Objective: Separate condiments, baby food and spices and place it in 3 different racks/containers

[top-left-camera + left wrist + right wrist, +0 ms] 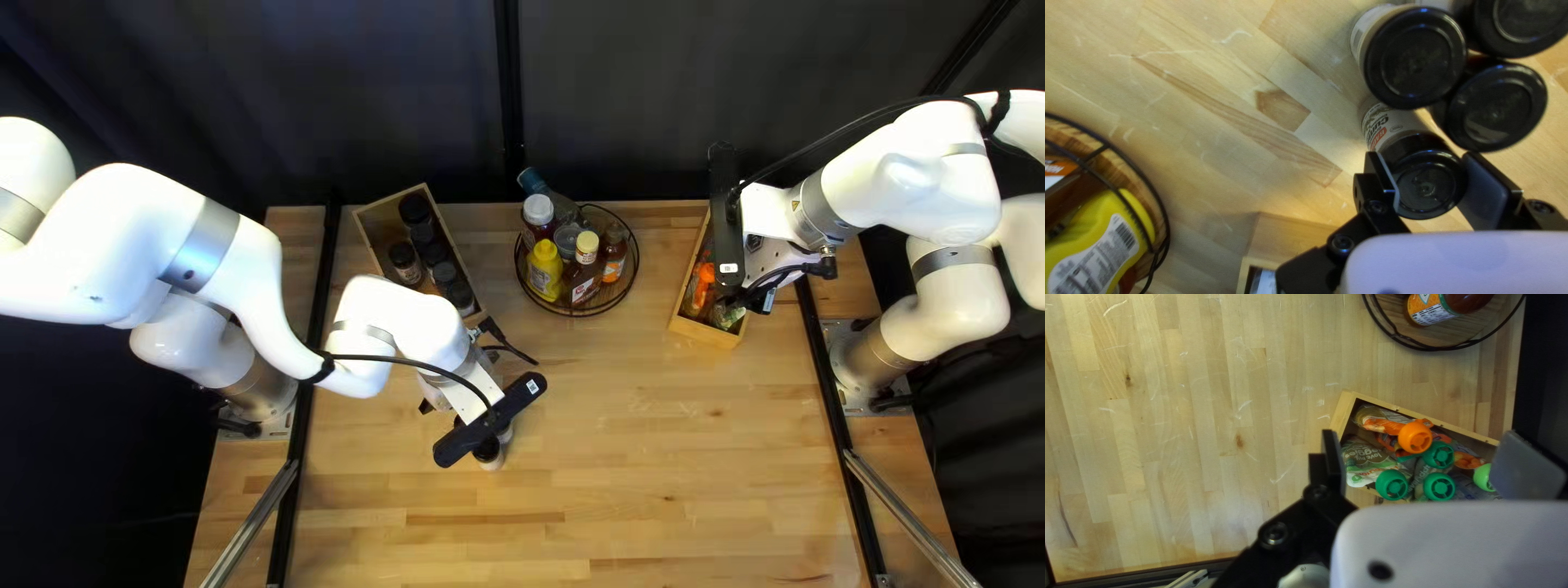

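In the top left view my left gripper (490,419) is over jars near the table's middle, its fingers hidden. In the left wrist view my left gripper (1429,188) is shut on a black-lidded spice jar (1430,184), a pad against each side of the lid. Several other black-lidded jars (1415,60) stand beside it. More dark-lidded jars (404,258) are in the left wooden crate (376,207). My right gripper (727,218) is above the right crate (702,330). In the right wrist view my right gripper (1429,465) is open, with baby food pouches (1369,463) beneath.
A round wire-rimmed rack (577,314) at the far middle holds several condiment bottles, among them a yellow one (543,269). A blue-capped bottle (550,196) leans over its rim. The two wooden crates stand either side of it.
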Motion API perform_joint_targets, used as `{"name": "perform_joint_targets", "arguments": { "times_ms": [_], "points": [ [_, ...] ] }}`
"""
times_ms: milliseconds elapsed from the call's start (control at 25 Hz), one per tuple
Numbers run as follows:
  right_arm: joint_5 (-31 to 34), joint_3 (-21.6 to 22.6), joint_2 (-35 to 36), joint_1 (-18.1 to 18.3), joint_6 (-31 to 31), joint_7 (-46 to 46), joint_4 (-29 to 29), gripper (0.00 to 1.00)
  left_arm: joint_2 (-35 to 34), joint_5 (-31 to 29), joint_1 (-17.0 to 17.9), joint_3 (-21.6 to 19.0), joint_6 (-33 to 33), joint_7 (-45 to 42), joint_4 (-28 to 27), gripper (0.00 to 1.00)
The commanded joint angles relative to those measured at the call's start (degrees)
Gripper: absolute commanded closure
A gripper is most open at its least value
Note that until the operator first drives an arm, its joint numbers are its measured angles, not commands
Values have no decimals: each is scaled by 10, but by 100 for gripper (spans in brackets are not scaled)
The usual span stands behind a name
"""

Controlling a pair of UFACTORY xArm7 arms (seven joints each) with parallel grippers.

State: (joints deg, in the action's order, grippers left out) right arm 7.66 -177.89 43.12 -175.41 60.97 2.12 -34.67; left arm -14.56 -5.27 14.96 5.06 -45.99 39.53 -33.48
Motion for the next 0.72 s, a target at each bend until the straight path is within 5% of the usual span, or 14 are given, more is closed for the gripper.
{"name": "perform_joint_targets", "arguments": {
  "times_ms": [40, 400, 720],
  "points": [
    [0, 0, 0, 0, 0, 0, 0, 0, -62, -15, -12, 1, -62, -3, 3, 95],
    [0, 0, 0, 0, 0, 0, 0, 0, -213, -77, -97, 48, -122, 6, 77, 100],
    [0, 0, 0, 0, 0, 0, 0, 0, -254, -120, -164, 87, -99, 6, 125, 100]
  ]
}}
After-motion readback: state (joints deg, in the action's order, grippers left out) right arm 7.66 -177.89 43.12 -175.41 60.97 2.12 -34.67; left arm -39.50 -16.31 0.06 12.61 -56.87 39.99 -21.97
